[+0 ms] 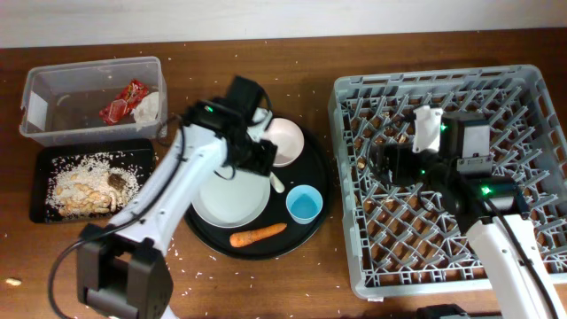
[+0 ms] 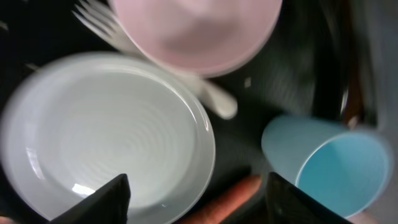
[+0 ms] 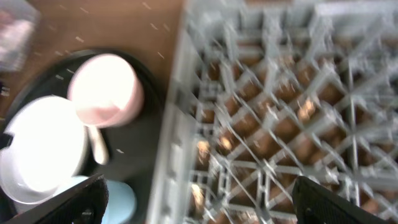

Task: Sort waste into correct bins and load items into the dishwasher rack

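Observation:
The grey plate [image 1: 230, 199], white bowl [image 1: 285, 142], blue cup [image 1: 304, 205], white fork [image 1: 276, 182] and carrot [image 1: 258, 236] lie on the round black tray. My left gripper [image 1: 257, 159] hovers over them, open and empty. In the left wrist view it [image 2: 199, 202] is above the plate [image 2: 106, 137] edge and the carrot [image 2: 230, 196], with the bowl [image 2: 193, 31], fork [image 2: 214, 99] and cup [image 2: 329, 162] around. My right gripper [image 1: 387, 164] [image 3: 211, 205] is open and empty over the left side of the dishwasher rack [image 1: 341, 159].
The clear tub [image 1: 40, 106] at the back left holds the red wrapper [image 1: 122, 100] and white napkin [image 1: 149, 106]. The shallow black tray [image 1: 44, 159] holds rice crumbs [image 1: 84, 186] and a brown scrap [image 1: 115, 181]. The round black tray [image 1: 312, 168] sits just left of the rack.

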